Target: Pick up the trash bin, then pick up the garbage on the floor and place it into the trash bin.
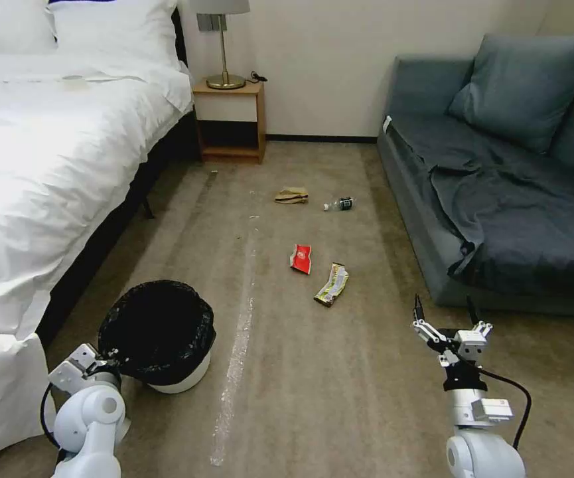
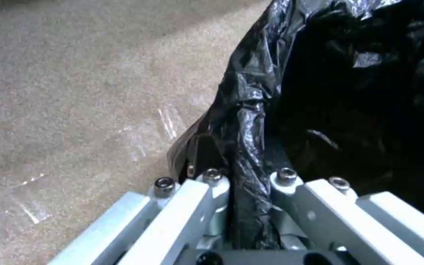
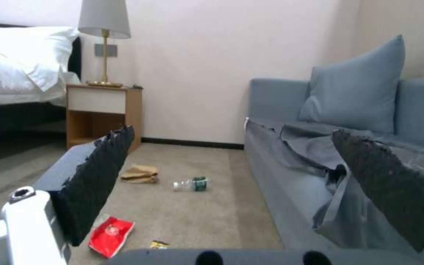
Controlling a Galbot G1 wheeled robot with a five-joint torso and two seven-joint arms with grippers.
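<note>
Left claw (image 2: 248, 191) low at the left, fingers pinched together; right claw (image 1: 447, 317) forward, fingers spread.

One trash bin (image 1: 160, 335) stands on the floor. Four pieces of garbage lie there: one red packet (image 1: 301, 258), one yellow wrapper (image 1: 332, 285), one tan paper bag (image 1: 292, 195) and one small bottle (image 1: 339, 204). There are two grippers, a left gripper (image 1: 104, 364) and a right gripper (image 1: 444, 312).
</note>
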